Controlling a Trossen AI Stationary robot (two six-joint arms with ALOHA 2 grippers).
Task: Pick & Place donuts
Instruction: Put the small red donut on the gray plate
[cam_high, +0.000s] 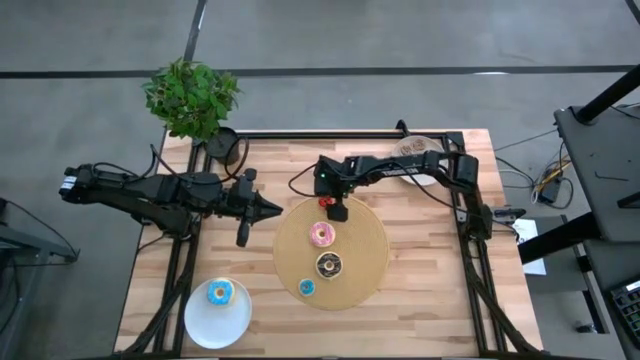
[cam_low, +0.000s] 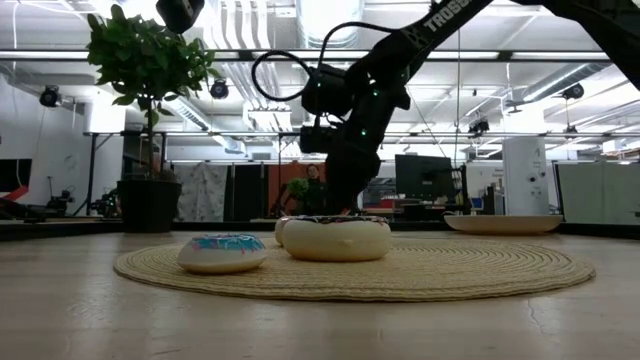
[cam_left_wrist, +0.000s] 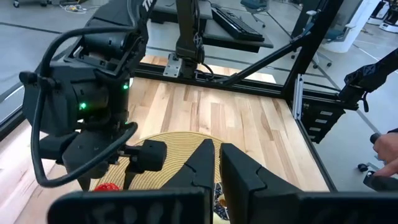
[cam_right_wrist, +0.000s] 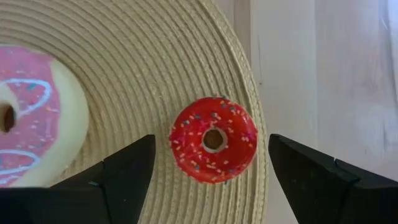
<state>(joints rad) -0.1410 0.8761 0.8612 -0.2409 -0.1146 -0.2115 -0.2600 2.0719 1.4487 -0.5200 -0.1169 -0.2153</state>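
While the white plate (cam_high: 200, 322) near the counter's (cam_high: 430, 280) front left corner holds one blue-iced donut (cam_high: 219, 293), the round woven mat (cam_high: 365, 262) carries a pink donut (cam_high: 322, 235), a chocolate donut (cam_high: 329, 265), a small blue donut (cam_high: 306, 288) and a red sprinkled donut (cam_right_wrist: 213, 139). All lie flat, holes facing up. The right pincer (cam_right_wrist: 211, 165) hangs released astride the red donut at the mat's far edge; the left pincer (cam_high: 275, 210) waits clenched beside the mat.

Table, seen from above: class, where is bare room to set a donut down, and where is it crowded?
Free: bare wood right of the mat, and between mat and white plate. Crowded: the mat's middle, with the pink, brown and small blue donuts.
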